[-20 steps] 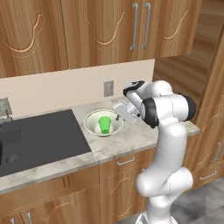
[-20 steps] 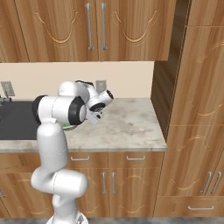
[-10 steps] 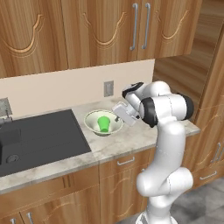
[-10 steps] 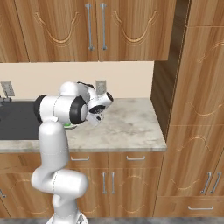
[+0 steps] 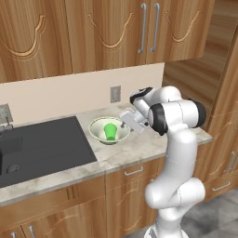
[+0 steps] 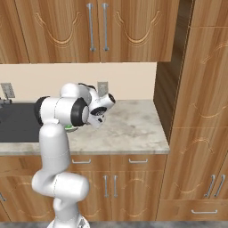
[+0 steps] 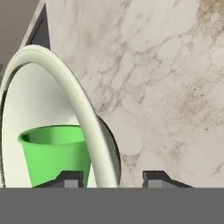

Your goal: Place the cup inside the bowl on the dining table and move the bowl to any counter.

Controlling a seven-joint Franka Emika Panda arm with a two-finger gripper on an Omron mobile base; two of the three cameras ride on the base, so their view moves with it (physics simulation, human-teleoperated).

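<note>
Straddling bowl [image 7: 94, 127] rim, hand [image 7: 111, 179]; cup [image 7: 54, 153] inside; counter [image 7: 166, 87] beneath.

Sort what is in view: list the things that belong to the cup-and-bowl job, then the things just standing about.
Part of the job:
- cup, standing in the bowl
- bowl, resting on the counter
- counter
- pincer, its fingers on either side of the bowl's rim

Standing about:
- black sink
- wall outlet
- upper cabinets
- drawers below
</note>
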